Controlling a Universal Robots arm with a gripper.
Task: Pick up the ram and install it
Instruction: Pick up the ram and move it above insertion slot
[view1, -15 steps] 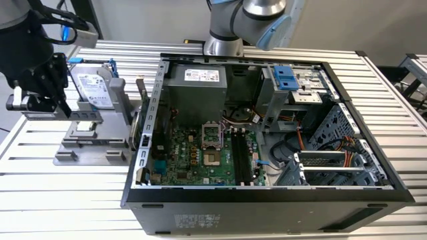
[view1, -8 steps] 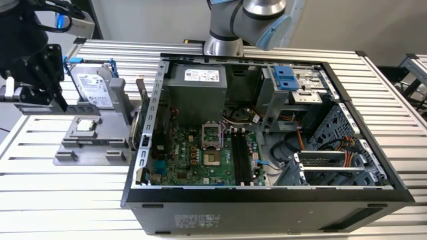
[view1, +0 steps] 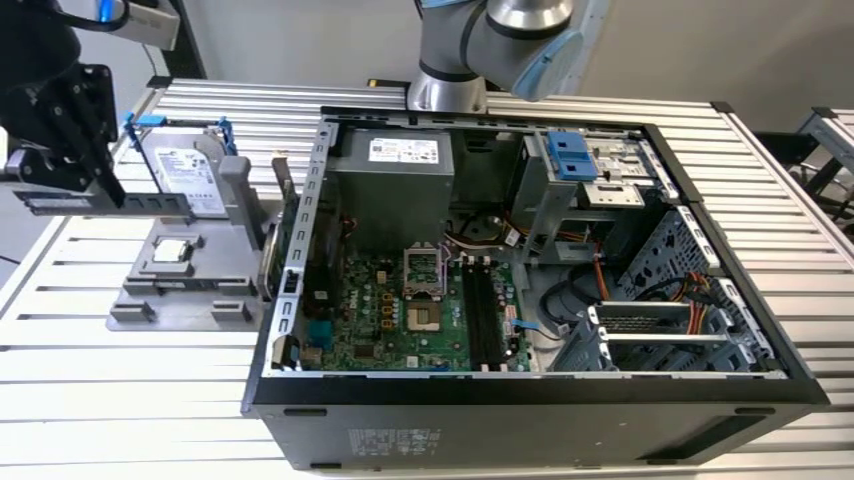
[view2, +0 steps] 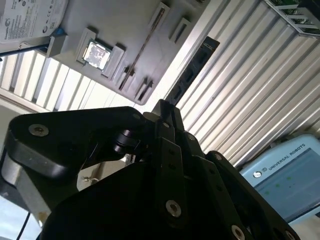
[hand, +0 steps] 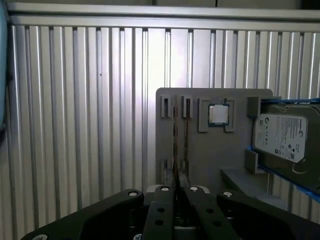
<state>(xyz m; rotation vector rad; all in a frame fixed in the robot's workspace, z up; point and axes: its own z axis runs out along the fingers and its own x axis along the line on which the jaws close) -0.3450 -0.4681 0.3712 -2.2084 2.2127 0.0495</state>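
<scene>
My gripper (view2: 163, 106) is shut on the ram (view2: 192, 70), a long dark stick with black chips that juts out from between the fingertips. In the first wrist view the gripper (hand: 176, 189) holds the stick edge-on as a thin dark line in front of the grey parts holder (hand: 210, 160). In the exterior view the gripper (view1: 80, 175) hangs at the exterior view's left, above and beside the holder (view1: 187, 290), well apart from the open computer case (view1: 534, 400). The black memory slots (view1: 483, 325) lie on the green motherboard (view1: 387, 320) inside the case.
The holder carries a silver-labelled hard drive (view1: 187, 180) with blue brackets and a small square processor (view1: 168, 251). The case stands on a ribbed metal table (view1: 120, 400). The arm's base (view1: 447, 90) rises behind the case. A power supply (view1: 394, 185) and drive cages (view1: 667, 330) fill the case.
</scene>
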